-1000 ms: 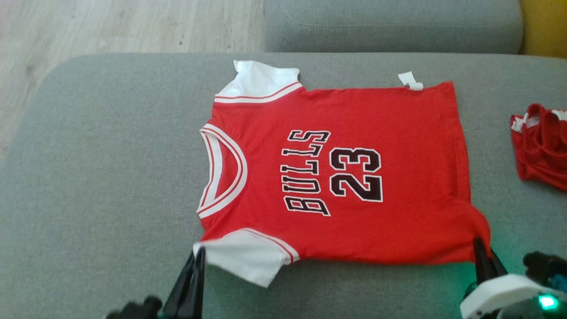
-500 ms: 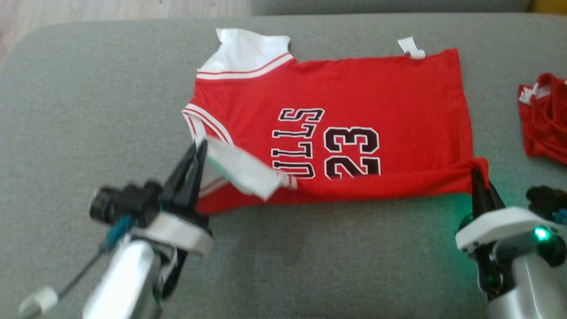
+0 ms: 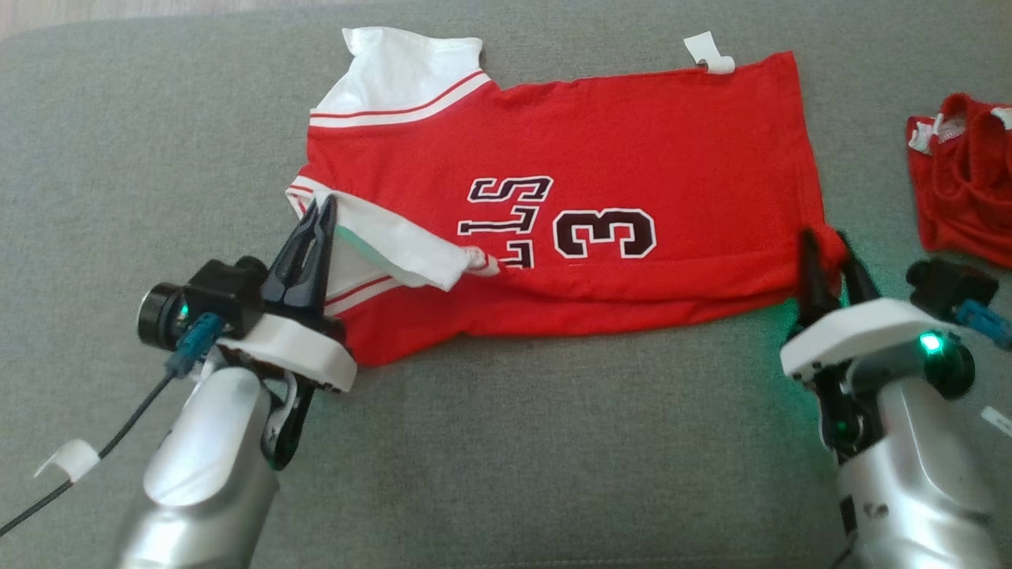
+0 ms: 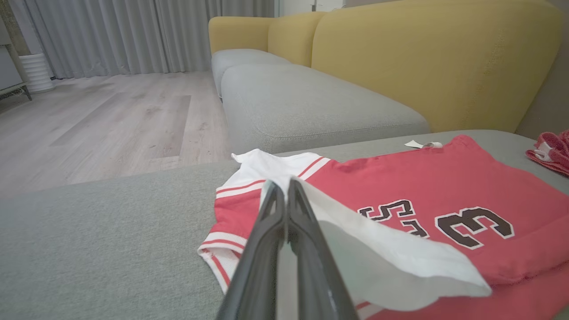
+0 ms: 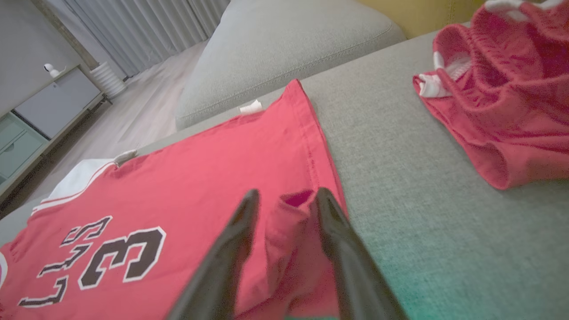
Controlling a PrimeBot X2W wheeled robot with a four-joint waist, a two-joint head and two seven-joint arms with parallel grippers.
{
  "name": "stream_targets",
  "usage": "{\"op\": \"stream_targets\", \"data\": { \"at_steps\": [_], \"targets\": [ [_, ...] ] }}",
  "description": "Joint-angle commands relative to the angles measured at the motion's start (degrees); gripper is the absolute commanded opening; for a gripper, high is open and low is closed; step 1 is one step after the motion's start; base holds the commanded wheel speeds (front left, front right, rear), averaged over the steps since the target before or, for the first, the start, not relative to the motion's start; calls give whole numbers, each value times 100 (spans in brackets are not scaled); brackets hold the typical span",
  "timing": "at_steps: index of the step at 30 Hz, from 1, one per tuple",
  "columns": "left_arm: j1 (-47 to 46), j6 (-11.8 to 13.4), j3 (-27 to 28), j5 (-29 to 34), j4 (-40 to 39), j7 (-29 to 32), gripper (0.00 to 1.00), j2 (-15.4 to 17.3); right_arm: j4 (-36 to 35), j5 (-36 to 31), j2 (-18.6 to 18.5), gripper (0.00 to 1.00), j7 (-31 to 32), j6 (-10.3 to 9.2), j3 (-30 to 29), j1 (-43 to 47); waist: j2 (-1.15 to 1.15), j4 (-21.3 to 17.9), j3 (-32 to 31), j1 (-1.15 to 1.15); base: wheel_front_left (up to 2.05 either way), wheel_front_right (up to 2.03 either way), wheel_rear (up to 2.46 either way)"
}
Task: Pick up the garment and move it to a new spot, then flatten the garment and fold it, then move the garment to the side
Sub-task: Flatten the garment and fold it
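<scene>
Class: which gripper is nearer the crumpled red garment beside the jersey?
Right. The right gripper is at the jersey's hem corner, near the crumpled garment; the left gripper pinches the sleeve, far across.

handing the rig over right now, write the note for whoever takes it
Left gripper: shut on the near white sleeve of the red jersey, held over its chest.
Right gripper: jaws parted, near hem corner bunched between them.
Jersey lies on the grey cushion, near edge folded over the print; another red garment sits apart at the right.
Done: laid flat, lengthwise fold started.
Left: lay the sleeve down, finish folding, move the jersey aside.
</scene>
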Motion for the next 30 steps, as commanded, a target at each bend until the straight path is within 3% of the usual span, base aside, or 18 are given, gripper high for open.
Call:
{"op": "stream_targets", "data": {
  "at_steps": [1, 6, 12, 21, 30],
  "targets": [
    [-306, 42, 288, -60, -29, -108, 100, 128, -99, 67, -32, 100, -171, 37, 220, -308, 0, -7, -8, 0, 0, 0, 0],
    [-291, 47, 365, -114, 66, -247, 100, 60, -4, 51, -32, 100, -445, 37, 234, -466, 0, 46, -95, 0, 0, 0, 0],
    [117, 42, 510, -257, -439, -306, 100, 29, -432, -392, -32, 100, -678, 37, -233, -315, 0, 133, -293, 0, 0, 0, 0],
    [1510, 228, 553, -683, -1299, 91, 100, 0, -1588, -1055, -32, 100, -161, 37, -633, 701, 0, 250, -650, 0, 0, 0, 0],
    [2227, 456, 588, -1262, -1508, 732, 100, -249, -2313, -953, -32, 100, 420, 37, -617, 1738, 0, 164, -778, 0, 0, 0, 0]
  ]
}}
